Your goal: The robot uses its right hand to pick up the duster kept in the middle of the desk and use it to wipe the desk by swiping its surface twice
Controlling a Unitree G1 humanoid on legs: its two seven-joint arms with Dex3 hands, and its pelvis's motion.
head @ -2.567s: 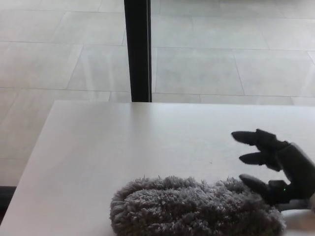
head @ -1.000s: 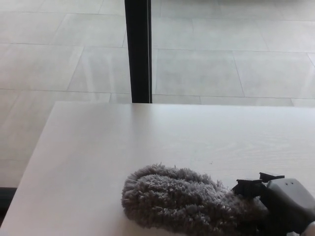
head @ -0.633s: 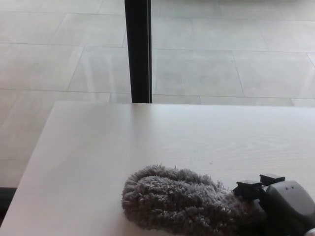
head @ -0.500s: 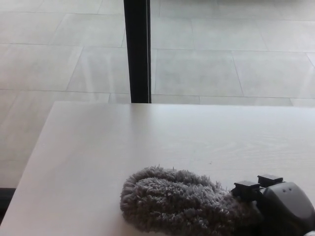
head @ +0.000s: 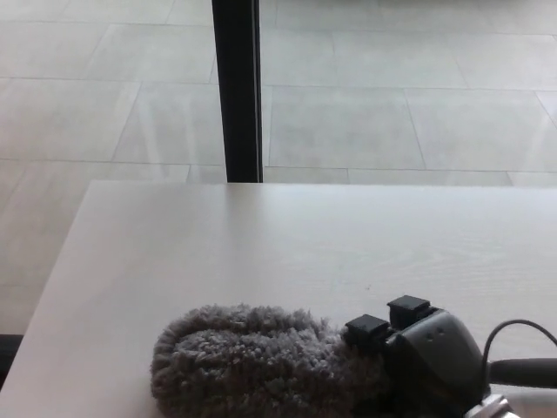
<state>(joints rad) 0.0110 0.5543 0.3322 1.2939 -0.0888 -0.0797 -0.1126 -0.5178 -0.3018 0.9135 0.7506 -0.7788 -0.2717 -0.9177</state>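
Fluff is what the duster point(head: 244, 361) amounts to: grey, soft, likely light and yielding, lying on the near edge of the pale worktop point(head: 287, 244). Its long axis runs left-right, rounded tip pointing left. At its right end, the sensible grasp place, the right hand point(head: 426, 357) has its fingers point(head: 365, 329) closed on it.

Shaggy grey cloth duster point(head: 235, 361), pale matt wood-grain desk point(head: 287, 244), matt plastic robot hand point(head: 431, 357).
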